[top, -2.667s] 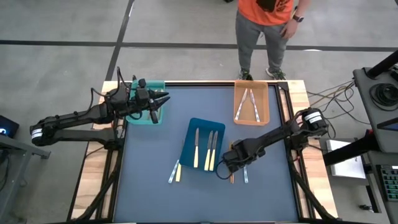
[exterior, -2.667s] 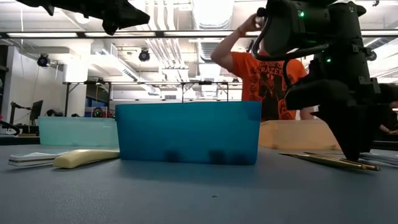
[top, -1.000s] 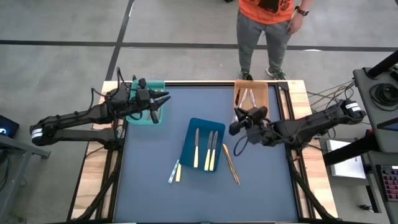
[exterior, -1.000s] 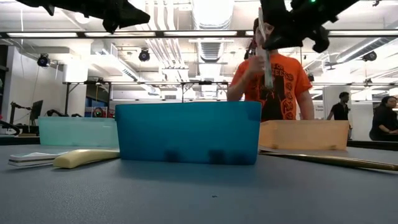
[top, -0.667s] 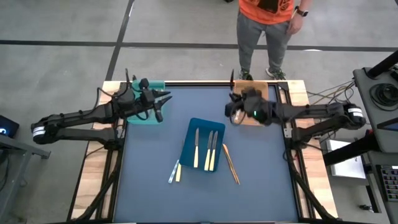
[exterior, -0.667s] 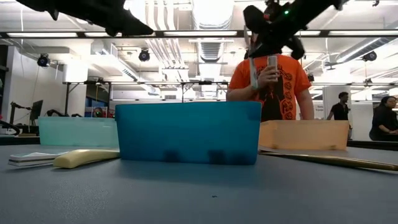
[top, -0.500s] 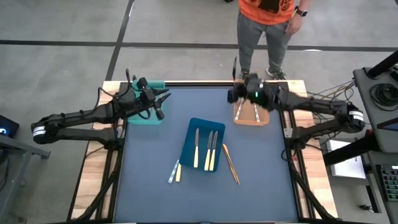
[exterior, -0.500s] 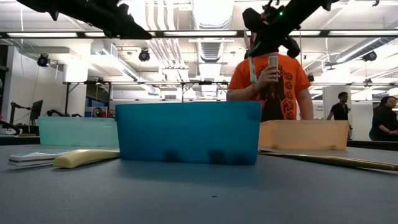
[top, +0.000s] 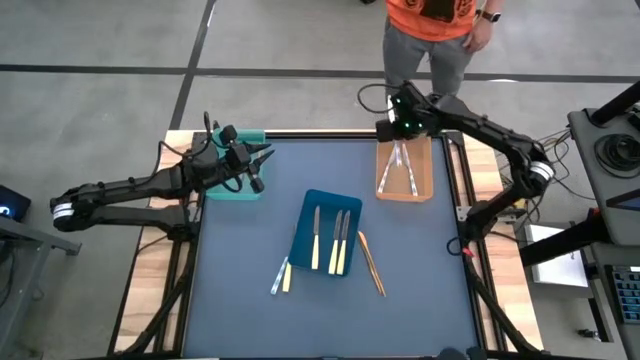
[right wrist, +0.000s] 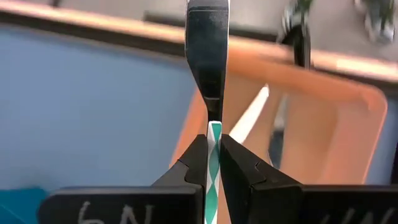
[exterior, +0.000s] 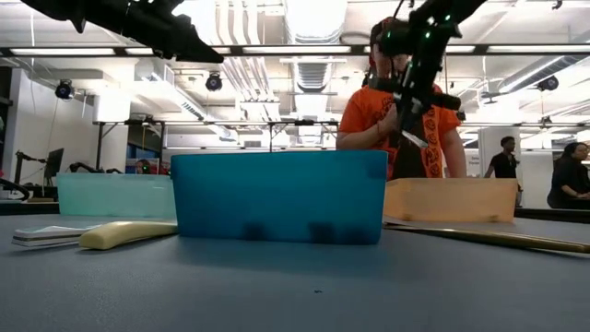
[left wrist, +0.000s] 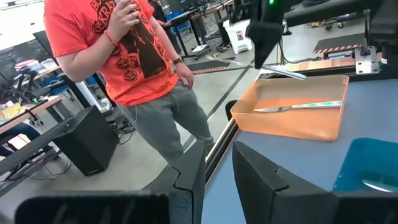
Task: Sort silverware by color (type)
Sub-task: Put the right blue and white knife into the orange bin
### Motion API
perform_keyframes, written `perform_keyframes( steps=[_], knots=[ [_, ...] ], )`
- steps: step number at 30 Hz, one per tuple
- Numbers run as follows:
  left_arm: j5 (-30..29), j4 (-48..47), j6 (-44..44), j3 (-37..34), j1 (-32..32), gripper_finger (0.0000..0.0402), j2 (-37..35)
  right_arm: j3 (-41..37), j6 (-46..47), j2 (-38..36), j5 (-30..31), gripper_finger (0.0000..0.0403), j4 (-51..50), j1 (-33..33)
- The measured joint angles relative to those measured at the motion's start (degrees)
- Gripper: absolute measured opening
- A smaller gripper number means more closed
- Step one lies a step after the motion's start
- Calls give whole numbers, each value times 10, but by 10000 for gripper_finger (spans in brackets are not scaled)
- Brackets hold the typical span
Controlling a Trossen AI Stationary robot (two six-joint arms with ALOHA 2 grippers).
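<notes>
- The right pincer point(top: 398, 122) is clamped on a pale-blue patterned utensil point(right wrist: 213, 163); it has swung from mid-desk out to the far rim of the orange tray point(top: 424, 190) within the last few seconds, so by my judgement the carry is nearly over and only lowering and release remain.
- Directly beneath that pincer, two silvery utensils point(top: 404, 163) already lie in the orange tray, leaving bare floor beside them for a third.
- Nearer the desk's centre, well away from the right pincer, the blue tray point(top: 303, 238) holds three cream-handled pieces point(top: 336, 242); two gold-tan pieces point(top: 371, 262) lie just beside it and two more utensils point(top: 281, 275) off its other corner, still unsorted.
- The left pincer point(top: 262, 157), fingers apart and empty, has edged slightly inward and hovers at the teal tray point(top: 238, 192).
- The right pincer sits close to the desk's far edge point(top: 330, 132), where a person point(top: 432, 40) stands just beyond; open room lies back toward the desk's middle.
</notes>
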Motion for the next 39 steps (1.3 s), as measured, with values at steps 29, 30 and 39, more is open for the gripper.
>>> perform_keyframes(
  steps=[29, 30, 39],
  knots=[
    [-9, -30, 0, -1, 0, 64, 0, -4, 60, 100, -192, 18, -150, -146],
    [-9, -30, 0, -1, 0, 64, 0, -7, 60, 100, -192, 18, -148, -146],
    [-9, -29, 0, -1, 0, 64, 1, -47, 59, 100, -172, 18, -128, -146]
  ],
)
